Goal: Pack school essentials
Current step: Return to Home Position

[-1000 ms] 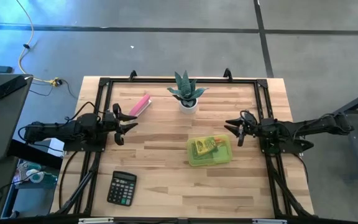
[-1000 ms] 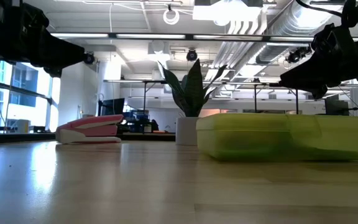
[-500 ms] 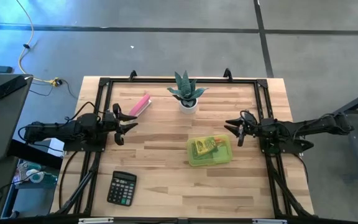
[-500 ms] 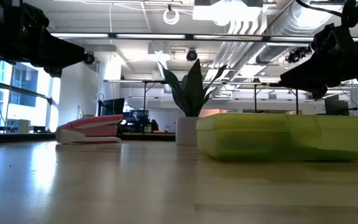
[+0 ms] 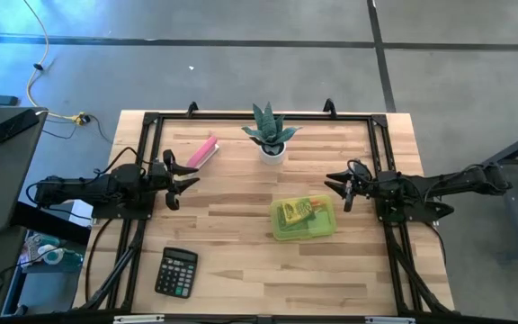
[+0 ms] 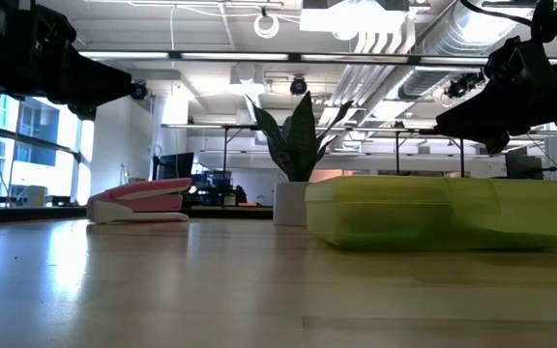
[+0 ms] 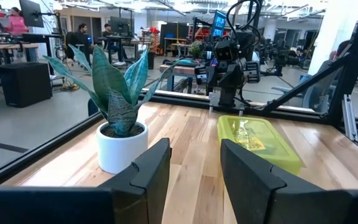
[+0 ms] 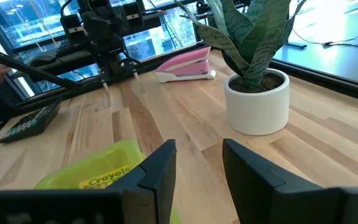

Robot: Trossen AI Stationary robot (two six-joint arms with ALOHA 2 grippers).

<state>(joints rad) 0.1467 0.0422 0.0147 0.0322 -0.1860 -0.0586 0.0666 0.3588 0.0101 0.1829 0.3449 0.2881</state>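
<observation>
The right gripper (image 5: 336,192), fingers spread and empty, hovers just beside the shut lime-green translucent plastic box (image 5: 324,227) holding the school essentials (image 5: 297,212); well beyond it, the left gripper (image 5: 190,180) hangs spread too. Packing looks finished: each arm need only stay at rest, clear of the box.

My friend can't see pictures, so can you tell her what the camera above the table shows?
A lime-green supply box sits shut on the wooden table, right of centre. The left gripper and right gripper wait at either side, fingers open, holding nothing. A potted plant and pink stapler are near the top; a black calculator is bottom left.
</observation>
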